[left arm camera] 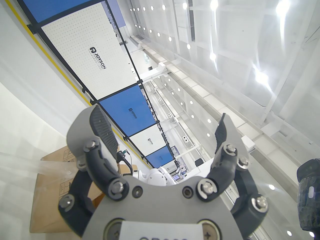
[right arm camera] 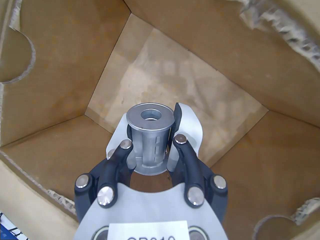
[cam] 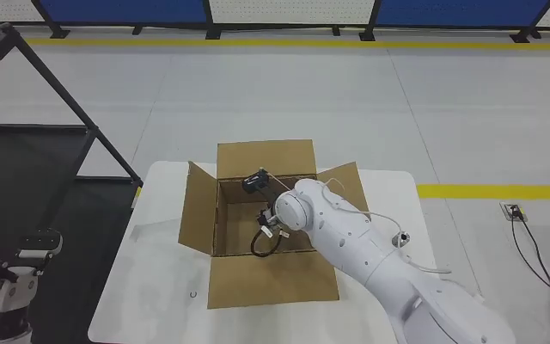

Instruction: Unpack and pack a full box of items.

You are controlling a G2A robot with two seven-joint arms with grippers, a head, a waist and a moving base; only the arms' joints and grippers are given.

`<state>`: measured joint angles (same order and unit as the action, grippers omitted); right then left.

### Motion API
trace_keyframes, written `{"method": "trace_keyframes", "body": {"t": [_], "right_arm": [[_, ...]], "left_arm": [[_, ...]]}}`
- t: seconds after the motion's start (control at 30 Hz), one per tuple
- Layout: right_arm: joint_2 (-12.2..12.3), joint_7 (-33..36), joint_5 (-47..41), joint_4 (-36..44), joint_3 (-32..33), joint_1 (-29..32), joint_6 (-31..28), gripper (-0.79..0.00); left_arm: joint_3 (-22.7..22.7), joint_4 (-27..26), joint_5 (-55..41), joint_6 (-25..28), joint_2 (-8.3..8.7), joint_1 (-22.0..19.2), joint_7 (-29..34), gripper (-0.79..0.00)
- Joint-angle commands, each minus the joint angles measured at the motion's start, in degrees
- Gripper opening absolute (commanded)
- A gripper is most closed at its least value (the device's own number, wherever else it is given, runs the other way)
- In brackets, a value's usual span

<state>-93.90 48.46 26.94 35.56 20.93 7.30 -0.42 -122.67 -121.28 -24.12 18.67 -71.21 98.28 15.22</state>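
You get bright, even light from above the box [cam: 271, 279]: its inner walls sit in soft shade. Ceiling lamps [left arm camera: 282, 8] far above the box flare into streaks. Inside the box the floor has a pale sheen, the metal sleeve [right arm camera: 150, 131] soft highlights, and the walls bow toward the view's edges.

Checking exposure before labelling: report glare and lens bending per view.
Left wrist view: ceiling lamps flare into streaks and the wall panels curve. Right wrist view: pale sheen inside the cardboard box, no glare on the flanged metal sleeve in the right gripper. Top view: even light.
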Motion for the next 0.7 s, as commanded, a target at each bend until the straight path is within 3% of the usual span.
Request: {"method": "trace_keyframes", "body": {"t": [0.0,0.4,0.43,0.53,0.57,0.67], "right_arm": [[-0.44,0.70,-0.31,-1.18,0.26,0.44,0.84,-0.785],[-6.15,-0.08,1.81,-10.75,-1.43,1.11,3.12,-0.770],[-6.52,-0.38,1.90,-11.63,-1.41,1.01,2.55,-0.613],[-7.45,-0.87,2.04,-13.60,-1.19,0.56,0.99,-0.369],[-7.70,-0.97,2.06,-14.17,-1.08,0.39,0.53,-0.169],[-8.37,-1.01,2.26,-15.63,-0.81,0.03,-0.50,-0.108]], "left_arm": [[0.00,0.00,0.00,0.00,0.00,0.00,0.00,0.000],[0.00,0.00,0.00,0.00,0.00,0.00,0.00,0.000],[0.00,0.00,0.00,0.00,0.00,0.00,0.00,0.000],[0.00,0.00,0.00,0.00,0.00,0.00,0.00,0.000],[0.00,0.00,0.00,0.00,0.00,0.00,0.00,0.000],[0.00,0.00,0.00,0.00,0.00,0.00,0.00,0.000]]}}
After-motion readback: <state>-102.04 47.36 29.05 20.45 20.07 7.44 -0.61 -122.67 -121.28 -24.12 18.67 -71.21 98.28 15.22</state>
